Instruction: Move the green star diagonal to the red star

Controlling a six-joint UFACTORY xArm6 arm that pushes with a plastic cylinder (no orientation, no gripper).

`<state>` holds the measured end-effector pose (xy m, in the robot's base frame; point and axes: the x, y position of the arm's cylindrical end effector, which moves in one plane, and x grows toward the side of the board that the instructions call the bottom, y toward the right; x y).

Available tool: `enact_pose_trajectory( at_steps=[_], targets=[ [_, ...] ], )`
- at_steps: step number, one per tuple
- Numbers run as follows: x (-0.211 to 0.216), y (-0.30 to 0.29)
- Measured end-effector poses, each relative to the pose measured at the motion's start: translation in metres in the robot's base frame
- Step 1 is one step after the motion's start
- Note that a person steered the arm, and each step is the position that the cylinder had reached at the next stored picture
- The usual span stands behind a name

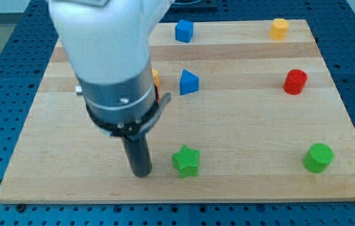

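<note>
The dark rod's tip (141,172) rests just left of the green star-shaped block (186,161), near the wooden tabletop's (246,182) front edge. No claw exists (rod only). Approach step; the red star is not visible, so push direction cannot be judged.

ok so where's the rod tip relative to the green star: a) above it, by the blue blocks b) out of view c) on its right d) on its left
d: my tip sits just to the view's left of the green star, near the board's bottom edge, with a small gap between them.
</note>
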<state>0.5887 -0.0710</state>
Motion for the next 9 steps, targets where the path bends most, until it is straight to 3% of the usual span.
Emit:
enact_pose_trajectory(
  at_steps=[1, 3, 9],
  targets=[
    [0.02, 0.025],
    [0.02, 0.07],
    [-0.087, 0.075]
  ],
)
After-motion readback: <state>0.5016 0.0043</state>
